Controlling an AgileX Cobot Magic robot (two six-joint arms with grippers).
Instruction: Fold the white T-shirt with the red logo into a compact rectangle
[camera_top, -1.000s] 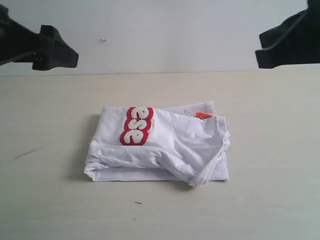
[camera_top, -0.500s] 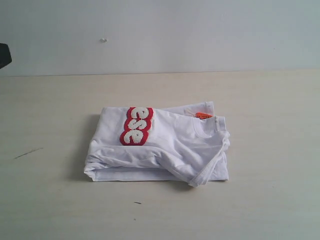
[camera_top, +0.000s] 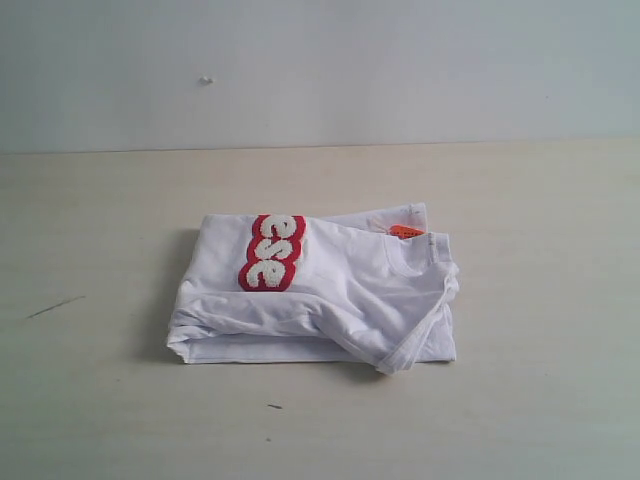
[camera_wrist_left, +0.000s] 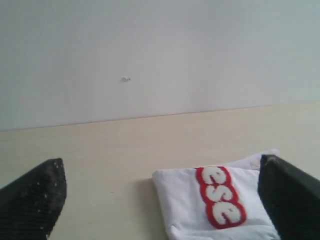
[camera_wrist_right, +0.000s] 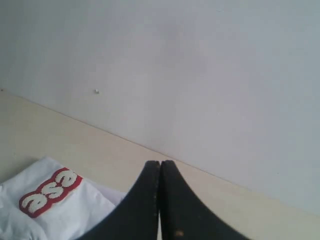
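White T-shirt (camera_top: 340, 290) folded on table (camera_top: 540, 400), red logo (camera_top: 272, 252) up; left jaws wide apart, right jaws together.

The shirt (camera_top: 330, 300) lies folded on the worktop (camera_top: 100, 400), about the middle of the frame. The wall (camera_top: 320, 70) stands behind the worktop and fills the upper third. The logo (camera_top: 272, 252) sits on the shirt's top layer, at its upper left, running from the far edge toward the near. The tag (camera_top: 406, 231) lies at the shirt's upper right, by the far edge. The left hand (camera_wrist_left: 160, 167) and right hand (camera_wrist_right: 160, 167) hang clear of the shirt.
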